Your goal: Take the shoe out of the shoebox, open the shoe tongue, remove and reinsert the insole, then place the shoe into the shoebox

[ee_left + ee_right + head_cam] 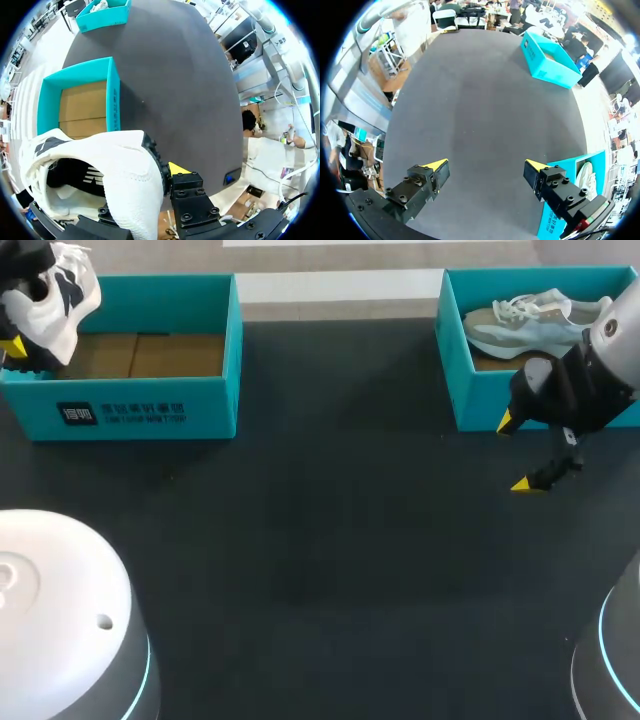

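White shoe (pixel 55 295) is at upper left of the head frame, up off the desk (pixel 330 540) over the left end of the empty left shoebox (pixel 150 405). It sits right at my left end effector (pixel 155 182), so the left arm is the nearer one; long axis hard to tell, looks roughly upright. Left end effector is clenched on the shoe's upper near the collar, only one yellow tip showing. Right end effector (pixel 515 454) is spread wide and holds nothing, well above the desk in front of the right shoebox (pixel 470 390), centre right of frame, which holds a grey shoe (pixel 540 325).
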Controlling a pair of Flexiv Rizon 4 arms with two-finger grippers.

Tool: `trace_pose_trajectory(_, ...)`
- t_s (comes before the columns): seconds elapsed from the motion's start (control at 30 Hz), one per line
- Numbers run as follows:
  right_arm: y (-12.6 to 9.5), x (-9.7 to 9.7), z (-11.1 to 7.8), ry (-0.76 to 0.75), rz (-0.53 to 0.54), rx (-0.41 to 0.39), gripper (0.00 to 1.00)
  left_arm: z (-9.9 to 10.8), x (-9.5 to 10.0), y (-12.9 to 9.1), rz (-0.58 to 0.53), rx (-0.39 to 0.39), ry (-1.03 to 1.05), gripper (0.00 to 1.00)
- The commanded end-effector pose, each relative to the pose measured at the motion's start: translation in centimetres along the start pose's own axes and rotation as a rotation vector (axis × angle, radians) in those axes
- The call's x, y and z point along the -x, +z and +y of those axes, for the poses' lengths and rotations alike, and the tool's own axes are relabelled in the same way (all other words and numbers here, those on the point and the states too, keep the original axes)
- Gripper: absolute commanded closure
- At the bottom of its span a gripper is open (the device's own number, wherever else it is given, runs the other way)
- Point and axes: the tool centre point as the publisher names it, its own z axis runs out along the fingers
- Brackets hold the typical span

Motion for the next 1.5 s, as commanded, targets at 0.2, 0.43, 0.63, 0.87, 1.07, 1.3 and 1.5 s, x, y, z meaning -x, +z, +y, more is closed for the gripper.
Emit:
trace_pose_trajectory(0.2,0.1,0.0,0.0,0.000,-0.001,-0.001,0.00,0.1,0.0,-0.2,0.000,0.000,0.001,1.00)
trace_pose_trajectory(0.43,0.1,0.0,0.0,0.000,-0.001,-0.001,0.00,0.4,1.1,-0.3,0.027,-0.018,-0.004,1.00)
trace_pose_trajectory(0.63,0.1,0.0,0.0,0.000,-0.001,-0.001,0.00,1.8,3.4,-0.9,0.008,0.019,0.000,1.00)
trace_pose_trajectory(0.87,0.1,0.0,0.0,0.000,-0.001,-0.001,0.00,5.0,6.5,-1.4,-0.039,0.047,-0.025,1.00)
trace_pose_trajectory(1.07,0.1,0.0,0.0,0.000,-0.001,-0.001,0.00,7.7,8.6,-0.9,-0.046,0.066,0.010,1.00)
trace_pose_trajectory(1.3,0.1,0.0,0.0,0.000,-0.001,-0.001,0.00,8.9,9.3,-0.3,-0.054,0.121,0.064,1.00)
trace_pose_trajectory(1.5,0.1,0.0,0.0,0.000,-0.001,-0.001,0.00,8.9,9.3,-0.3,-0.054,0.121,0.064,1.00)
